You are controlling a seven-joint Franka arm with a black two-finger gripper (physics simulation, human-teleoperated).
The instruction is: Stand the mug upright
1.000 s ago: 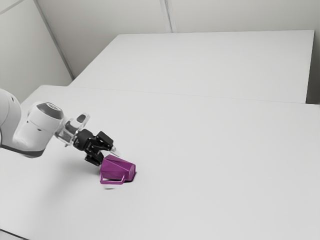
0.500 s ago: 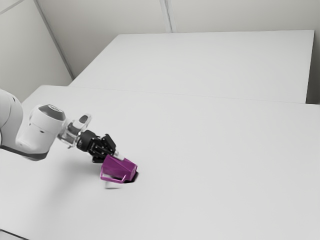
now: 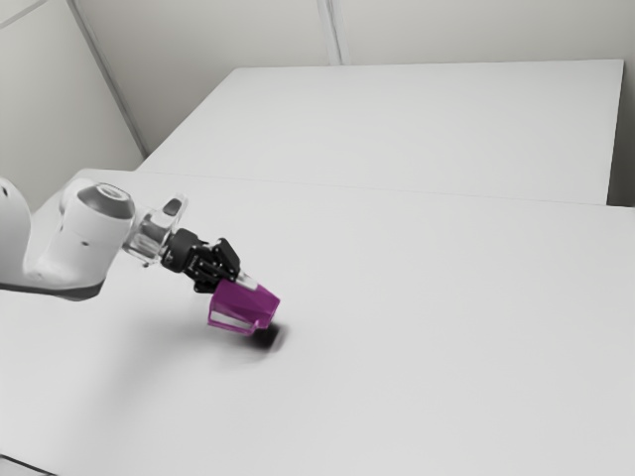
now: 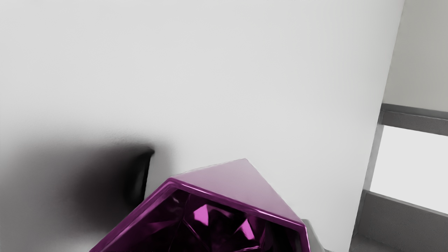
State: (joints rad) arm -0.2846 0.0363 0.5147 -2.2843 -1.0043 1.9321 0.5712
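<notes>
A: Where's the mug?

B: The purple faceted mug [image 3: 250,301] is up off the white worktop [image 3: 446,317], tilted, at the end of the arm. Its mouth faces back toward the hand and its base points down and toward the exterior view's right.

A: And the handle?

B: The handle [image 3: 228,328] is along the mug's lower side in the exterior view, with a pale gap between it and the body.

A: What is the claw doing?

B: The black claw [image 3: 239,282] is clamped on the mug near its mouth. One pale finger [image 3: 248,283] lies along the mug's upper side; the other is hidden, so I can't tell just where it touches.

A: What does the wrist view give you?

B: It looks into the mug over the angular rim [image 4: 238,201]. The inside is dark, with bright pink glints, and a bit of a greyish finger is beside the rim, outside the mug.

A: Anything beneath it?

B: A dark, soft-edged shadow [image 3: 266,337] on the worktop, just below the base.

A: And farther out?

B: The white arm [image 3: 84,233] reaches in from the exterior view's left. Behind the worktop is another broad white surface [image 3: 417,124], then pale walls [image 3: 218,30]. A thin dark line [image 3: 28,464] crosses the near corner at the exterior view's left. In the wrist view, a grey frame [image 4: 399,217] stands past the worktop's edge.
</notes>
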